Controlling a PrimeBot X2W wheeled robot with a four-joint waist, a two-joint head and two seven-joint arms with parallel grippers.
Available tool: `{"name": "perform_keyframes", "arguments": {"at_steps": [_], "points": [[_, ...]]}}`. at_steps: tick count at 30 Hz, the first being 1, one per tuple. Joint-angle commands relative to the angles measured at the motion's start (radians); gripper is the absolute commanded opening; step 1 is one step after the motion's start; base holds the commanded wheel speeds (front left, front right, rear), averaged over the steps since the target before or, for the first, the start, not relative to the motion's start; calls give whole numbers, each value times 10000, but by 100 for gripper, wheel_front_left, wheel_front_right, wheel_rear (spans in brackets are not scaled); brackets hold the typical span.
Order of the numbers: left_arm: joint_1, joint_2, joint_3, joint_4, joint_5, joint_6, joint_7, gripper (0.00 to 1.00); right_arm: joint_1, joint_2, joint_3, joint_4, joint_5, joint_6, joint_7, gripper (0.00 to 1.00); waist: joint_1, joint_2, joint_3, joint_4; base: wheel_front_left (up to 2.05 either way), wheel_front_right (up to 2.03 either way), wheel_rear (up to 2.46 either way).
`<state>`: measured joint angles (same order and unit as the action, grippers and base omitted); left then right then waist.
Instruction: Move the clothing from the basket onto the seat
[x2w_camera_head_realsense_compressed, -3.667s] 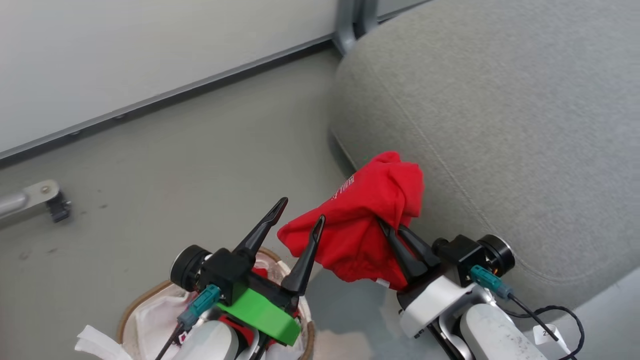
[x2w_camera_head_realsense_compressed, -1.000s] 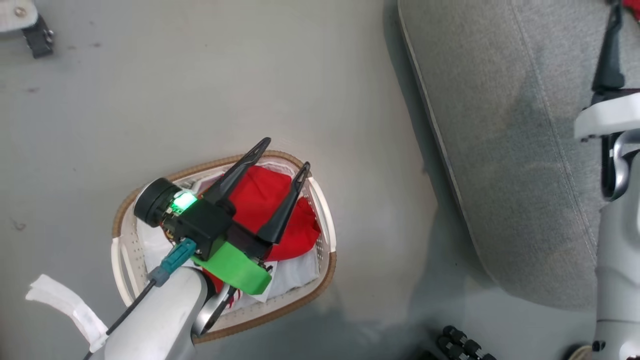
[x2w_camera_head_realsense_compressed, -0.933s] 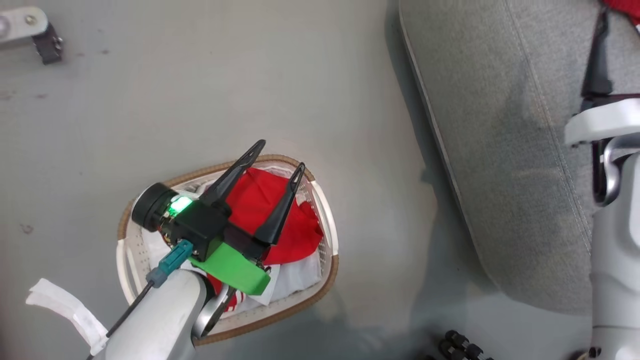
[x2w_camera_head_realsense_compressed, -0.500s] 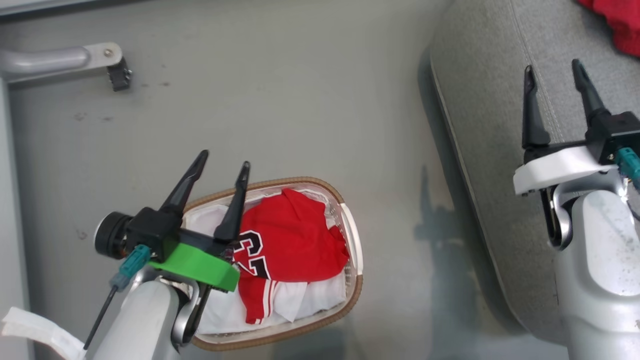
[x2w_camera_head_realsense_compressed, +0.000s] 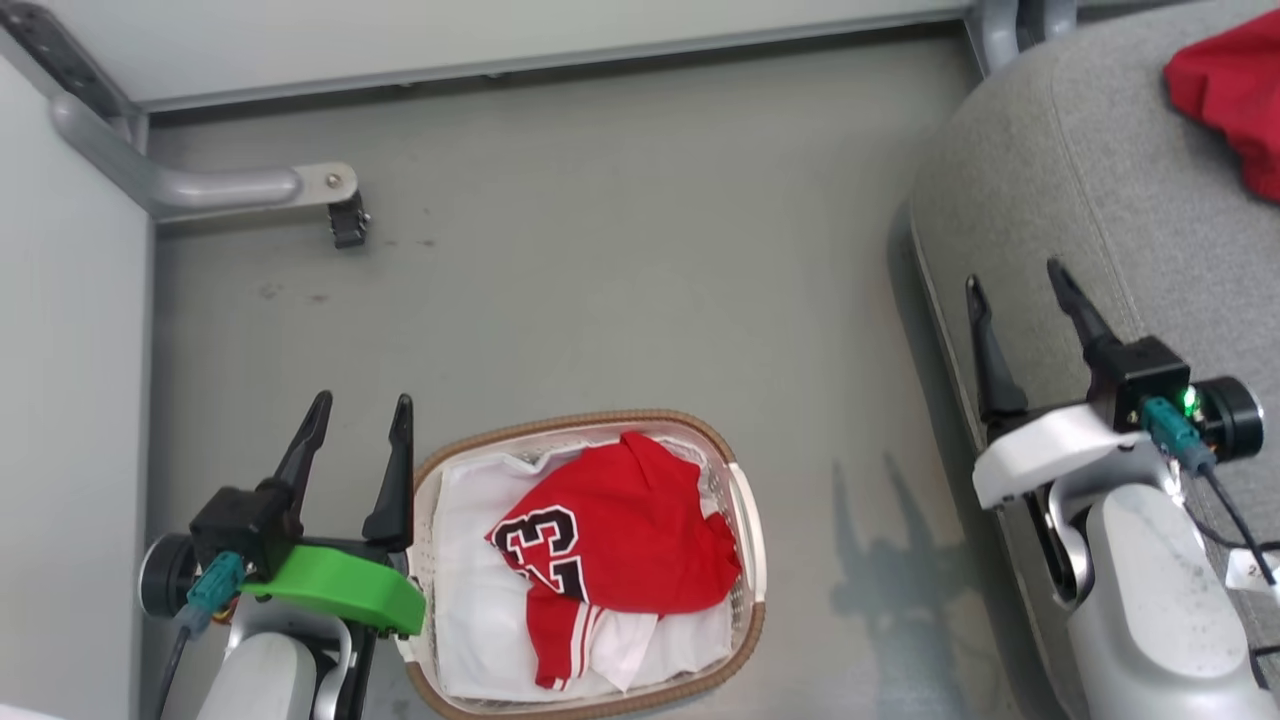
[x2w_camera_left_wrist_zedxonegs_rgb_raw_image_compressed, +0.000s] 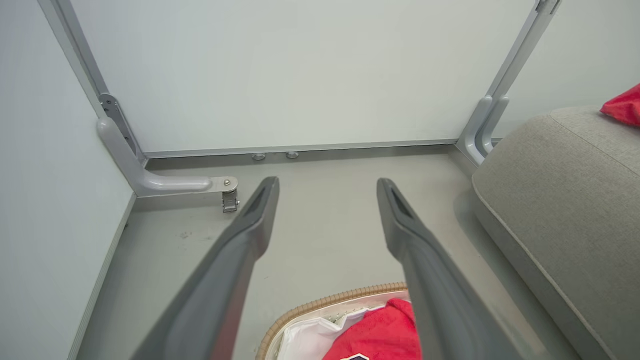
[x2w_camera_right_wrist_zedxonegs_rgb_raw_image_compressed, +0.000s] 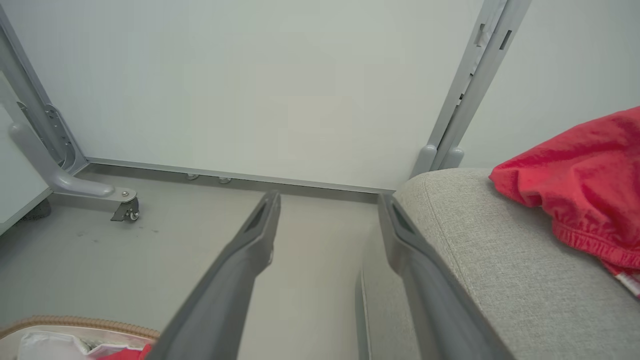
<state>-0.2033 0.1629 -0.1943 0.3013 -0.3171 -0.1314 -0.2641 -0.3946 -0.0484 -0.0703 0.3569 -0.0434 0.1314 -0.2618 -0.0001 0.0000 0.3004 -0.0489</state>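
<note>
A red garment with a black-and-white "23" (x2w_camera_head_realsense_compressed: 620, 540) lies in the oval basket (x2w_camera_head_realsense_compressed: 745, 520) on white lining, at the bottom centre of the head view. Its top edge (x2w_camera_left_wrist_zedxonegs_rgb_raw_image_compressed: 385, 335) shows in the left wrist view too. Another red garment (x2w_camera_head_realsense_compressed: 1230, 95) rests on the grey seat (x2w_camera_head_realsense_compressed: 1100, 180) at the upper right, also as the red heap (x2w_camera_right_wrist_zedxonegs_rgb_raw_image_compressed: 580, 195) in the right wrist view. My left gripper (x2w_camera_head_realsense_compressed: 360, 415) stands open and empty just left of the basket. My right gripper (x2w_camera_head_realsense_compressed: 1015, 280) is open and empty over the seat's left edge.
A grey floor (x2w_camera_head_realsense_compressed: 620, 260) lies between basket and seat. Pale wall panels close the back and left. A metal foot with a small caster (x2w_camera_head_realsense_compressed: 345, 215) sticks out at the upper left. A grey post (x2w_camera_head_realsense_compressed: 1000, 30) stands behind the seat's corner.
The head camera has shifted, bringing the wall and more of the seat into view. My left gripper has come away from above the basket to its left side. The right gripper has drawn back toward the seat's edge.
</note>
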Motion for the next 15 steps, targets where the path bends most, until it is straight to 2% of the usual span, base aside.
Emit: {"name": "perform_keyframes", "arguments": {"at_steps": [1,15], "points": [[276,-110,147,65,70,14,-4,100,310,-46,36,71,106,-14,-47,100,1,0,-517,369,0,0,0],[1691,-632,1446,198,598,14,-4,100,1727,-40,466,311,959,-14,-47,100,1,0,-1843,698,0,0,0]]}}
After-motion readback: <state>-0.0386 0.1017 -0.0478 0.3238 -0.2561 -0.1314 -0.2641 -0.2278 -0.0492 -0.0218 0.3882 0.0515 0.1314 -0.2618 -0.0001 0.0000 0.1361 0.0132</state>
